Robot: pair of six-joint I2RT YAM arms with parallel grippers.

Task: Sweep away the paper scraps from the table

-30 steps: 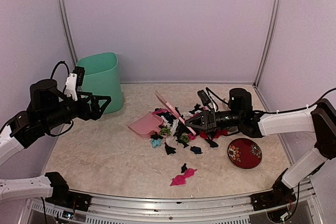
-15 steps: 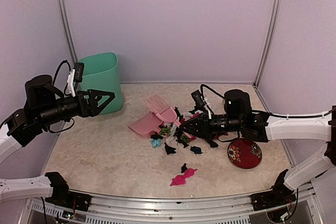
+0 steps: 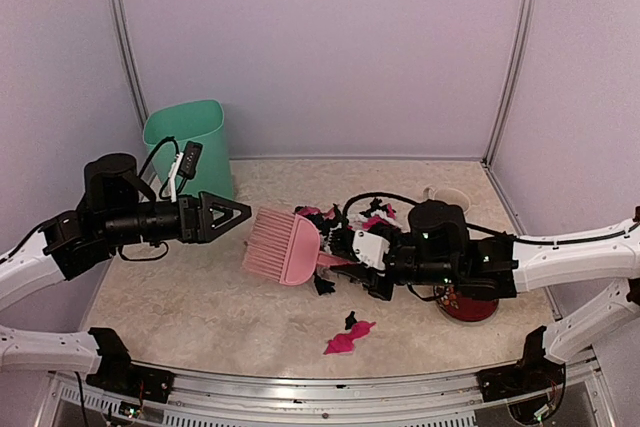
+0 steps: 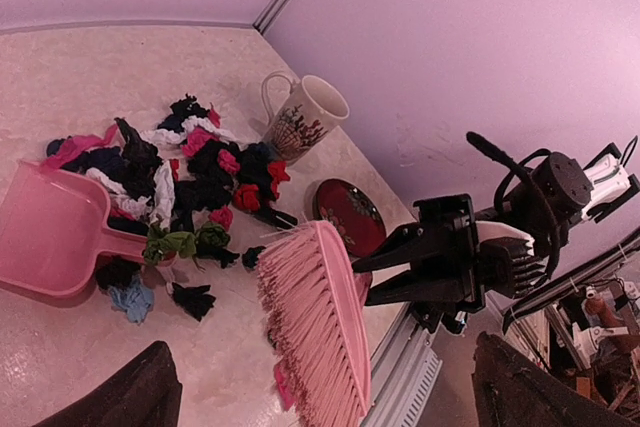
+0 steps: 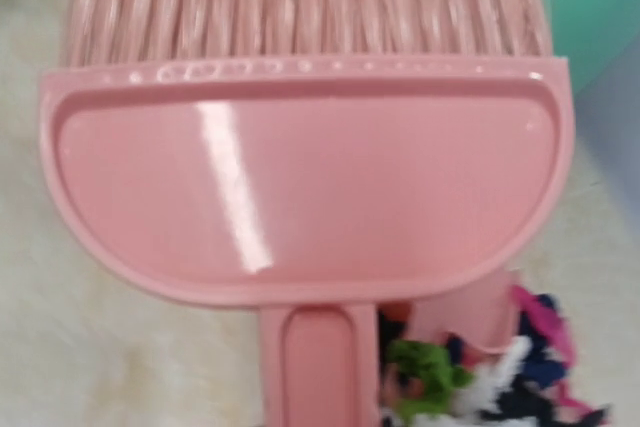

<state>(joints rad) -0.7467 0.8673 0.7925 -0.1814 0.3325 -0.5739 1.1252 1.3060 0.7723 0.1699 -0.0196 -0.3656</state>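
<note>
Most of the paper scraps heaped mid-frame on the table in the top view, just right of the brush. Two strays, one pink and one black, at lower centre near the front rail.

Right gripper clamped on the brush handle, bristles off the surface and aimed upper left. Left gripper spread wide, gripping nothing, hovering just left of the bristles.

Dustpan at the left of the left wrist view, handle toward the heap, mouth seemingly facing away. Hidden under the brush from above.

Suggest:
- Take the pan handle with the left, turn the mouth to the heap, press the lip flat on the table.
- Swing the brush to the far side of the heap, by the mug, and tip the bristles down to light contact.
- Pull short strokes toward the pan. Avoid flicking scraps toward the red plate.
- Collect the two strays last.
- Mind arm clearance, with both grippers close together over the pan.
</note>
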